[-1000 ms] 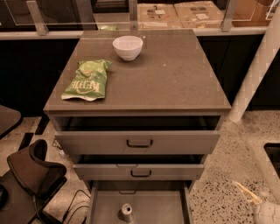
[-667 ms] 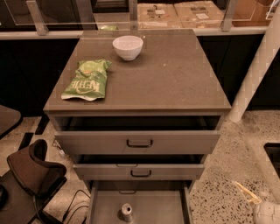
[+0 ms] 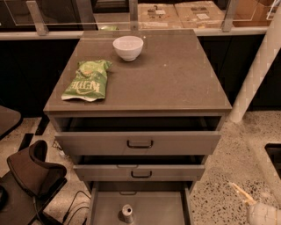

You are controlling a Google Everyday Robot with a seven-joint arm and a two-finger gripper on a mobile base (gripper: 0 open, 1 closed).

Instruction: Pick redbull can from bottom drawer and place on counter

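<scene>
Green packet (image 3: 85,81) by left edge of tabletop (image 3: 175,79) | white bowl (image 3: 127,47) near back edge | redbull can (image 3: 127,214) upright in bottom drawer (image 3: 153,211), below front edge; I judge it light, rigid, slick, easily dented, so grasp mid-body | claw (image 3: 254,207) low beyond front-right corner, well apart from can; its state I cannot tell.

1. The floor (image 3: 228,176) is pale speckled stone, and a black cable (image 3: 72,211) lies on it at the lower left.
2. A dark padded chair (image 3: 33,173) stands at the lower left.
3. A white pillar (image 3: 257,74) rises at a slant on the right.
4. A glass screen (image 3: 57,11) on metal posts (image 3: 36,17) runs along the back above dark panels (image 3: 22,74), with cardboard boxes (image 3: 197,11) beyond it.
5. The gripper (image 3: 246,200) shows low in the right corner, over the floor.
</scene>
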